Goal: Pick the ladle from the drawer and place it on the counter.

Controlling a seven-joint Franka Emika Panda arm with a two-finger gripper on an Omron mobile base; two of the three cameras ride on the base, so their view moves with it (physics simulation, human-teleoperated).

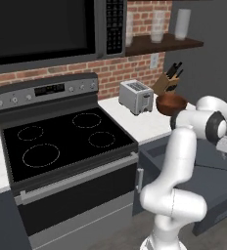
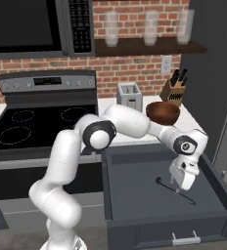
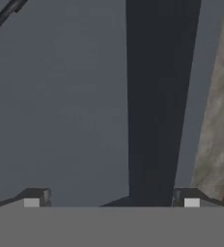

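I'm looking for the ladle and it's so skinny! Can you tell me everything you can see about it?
The ladle is a thin, dark utensil, black all over. It has a long straight handle and a small rounded bowl end, nearest the arm. It lies flat on the floor of the open grey drawer, slanting toward the drawer's right front corner. The tool hangs open above and off to one side of it and hides part of the handle; nothing grips it yet. In the hand view a bit of it crosses the top left corner.
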